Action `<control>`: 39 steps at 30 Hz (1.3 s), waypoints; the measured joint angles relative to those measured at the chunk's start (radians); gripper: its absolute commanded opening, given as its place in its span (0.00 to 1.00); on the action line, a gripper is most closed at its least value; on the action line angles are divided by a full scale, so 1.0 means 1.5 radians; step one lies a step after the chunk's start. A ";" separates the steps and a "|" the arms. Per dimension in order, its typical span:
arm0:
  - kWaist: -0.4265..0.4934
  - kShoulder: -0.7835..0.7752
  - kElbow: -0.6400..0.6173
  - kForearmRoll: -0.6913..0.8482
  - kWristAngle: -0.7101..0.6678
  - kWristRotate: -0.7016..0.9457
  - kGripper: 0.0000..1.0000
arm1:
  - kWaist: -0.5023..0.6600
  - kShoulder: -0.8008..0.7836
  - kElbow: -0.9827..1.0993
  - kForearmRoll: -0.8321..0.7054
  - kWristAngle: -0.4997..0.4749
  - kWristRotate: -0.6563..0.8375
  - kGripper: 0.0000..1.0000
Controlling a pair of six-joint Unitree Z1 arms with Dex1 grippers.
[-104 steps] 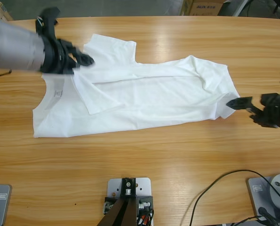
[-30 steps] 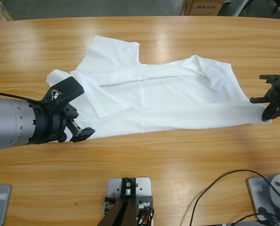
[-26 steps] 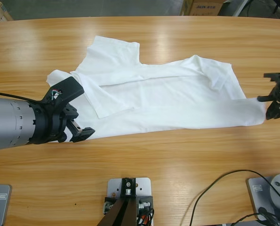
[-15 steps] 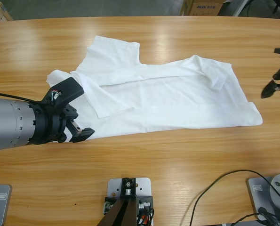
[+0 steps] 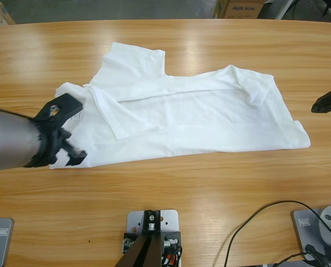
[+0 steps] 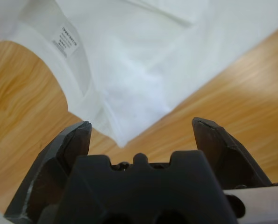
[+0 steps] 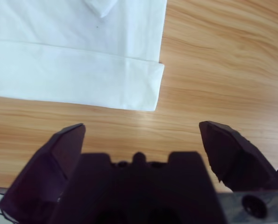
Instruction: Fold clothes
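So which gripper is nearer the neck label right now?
Left. The left gripper hovers open just off the shirt's collar end, with the label ahead and to the left. The right gripper is open too, off the far hem end, clear of the cloth.

A cardboard box (image 5: 240, 8) beyond the table reads "AUX"; the T-shirt's neck label (image 6: 67, 40) print is illegible.

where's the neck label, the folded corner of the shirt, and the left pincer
neck label (image 6: 67, 41), left wrist view, on its printed patch inside the collar
T-shirt (image 7: 146, 93), right wrist view, on its folded corner nearest the right arm
left pincer (image 6: 141, 135), left wrist view, midway between its open fingertips
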 measured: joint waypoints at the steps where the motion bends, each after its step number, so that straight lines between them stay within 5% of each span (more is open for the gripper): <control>1: 0.000 0.017 -0.018 0.006 0.002 -0.007 0.83 | 0.002 -0.001 0.000 0.000 0.000 0.000 1.00; 14: 0.021 0.187 -0.133 0.015 -0.010 -0.191 0.82 | 0.005 -0.012 0.008 0.000 0.000 0.000 1.00; 23: 0.116 0.166 -0.163 0.010 -0.062 -0.611 0.82 | 0.007 -0.012 0.035 -0.019 0.008 0.000 1.00; 27: 0.142 0.149 -0.171 -0.035 -0.066 -0.713 0.82 | 0.008 -0.012 0.041 -0.026 0.009 0.000 1.00; 39: 0.190 0.151 -0.097 -0.106 -0.066 -0.701 0.76 | 0.008 -0.012 0.057 -0.041 0.016 0.000 1.00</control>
